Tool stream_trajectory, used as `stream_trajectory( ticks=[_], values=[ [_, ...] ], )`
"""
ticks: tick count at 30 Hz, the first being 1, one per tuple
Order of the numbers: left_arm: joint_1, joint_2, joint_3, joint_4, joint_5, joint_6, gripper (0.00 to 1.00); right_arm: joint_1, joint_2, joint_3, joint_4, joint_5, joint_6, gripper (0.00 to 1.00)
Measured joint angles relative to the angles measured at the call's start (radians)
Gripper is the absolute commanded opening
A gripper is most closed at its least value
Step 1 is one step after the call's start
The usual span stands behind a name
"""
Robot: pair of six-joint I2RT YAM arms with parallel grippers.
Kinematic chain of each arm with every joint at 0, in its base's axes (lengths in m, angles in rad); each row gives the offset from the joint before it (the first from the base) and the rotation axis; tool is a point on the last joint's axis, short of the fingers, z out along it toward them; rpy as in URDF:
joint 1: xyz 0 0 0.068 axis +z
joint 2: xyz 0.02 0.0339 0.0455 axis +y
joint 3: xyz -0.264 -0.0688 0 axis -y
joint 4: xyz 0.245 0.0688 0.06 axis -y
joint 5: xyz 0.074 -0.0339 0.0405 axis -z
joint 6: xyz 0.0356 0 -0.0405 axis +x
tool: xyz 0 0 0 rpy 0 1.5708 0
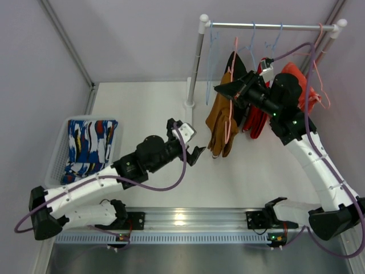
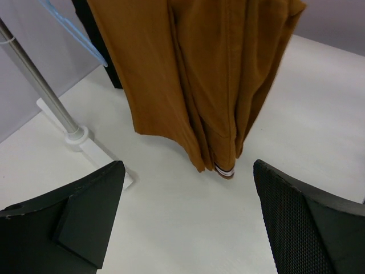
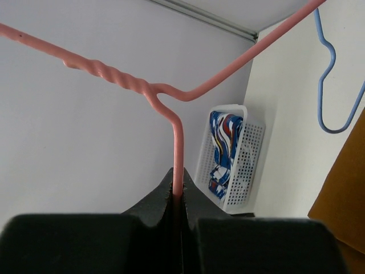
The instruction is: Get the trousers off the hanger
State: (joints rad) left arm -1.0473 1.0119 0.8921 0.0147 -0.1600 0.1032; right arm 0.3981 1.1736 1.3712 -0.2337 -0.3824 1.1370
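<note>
Tan-brown trousers (image 1: 221,121) hang from a pink hanger (image 1: 230,114) in front of the rack. My right gripper (image 1: 223,89) is shut on that hanger's wire (image 3: 178,171) just below its twisted neck. My left gripper (image 1: 195,142) stands open well above the table, left of the trouser hems and apart from them. In the left wrist view the trousers (image 2: 194,74) hang ahead of the wide-spread fingers (image 2: 308,222), with nothing between them. Red trousers (image 1: 255,121) and black trousers (image 1: 236,65) hang behind. Blue patterned trousers (image 1: 88,142) lie in the basket.
A white perforated basket (image 1: 57,157) stands at the left edge. The rack's post (image 1: 197,63) and foot (image 2: 85,142) rise just left of the tan trousers. Bare blue hangers (image 1: 251,43) hang on the rail (image 1: 268,25). An orange-red garment (image 1: 296,74) hangs at the right end.
</note>
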Motion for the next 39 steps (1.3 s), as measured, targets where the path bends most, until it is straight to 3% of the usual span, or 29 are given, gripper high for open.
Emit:
stream_trajectory(
  ticks=[4, 16, 29, 39],
  values=[
    [-0.006, 0.111, 0.001, 0.087, -0.092, -0.023, 0.99, 0.022, 0.013, 0.043, -0.031, 0.010, -0.001, 0.00],
    [-0.006, 0.229, 0.037, 0.272, -0.130, -0.077, 0.99, 0.047, 0.013, 0.076, -0.036, 0.022, -0.009, 0.00],
    [-0.006, 0.301, 0.108, 0.320, -0.159, -0.078, 0.99, 0.053, 0.013, 0.077, -0.029, 0.015, -0.007, 0.00],
    [-0.006, 0.323, 0.174, 0.329, -0.103, -0.079, 0.99, 0.060, 0.013, 0.077, -0.027, 0.014, -0.006, 0.00]
  ],
)
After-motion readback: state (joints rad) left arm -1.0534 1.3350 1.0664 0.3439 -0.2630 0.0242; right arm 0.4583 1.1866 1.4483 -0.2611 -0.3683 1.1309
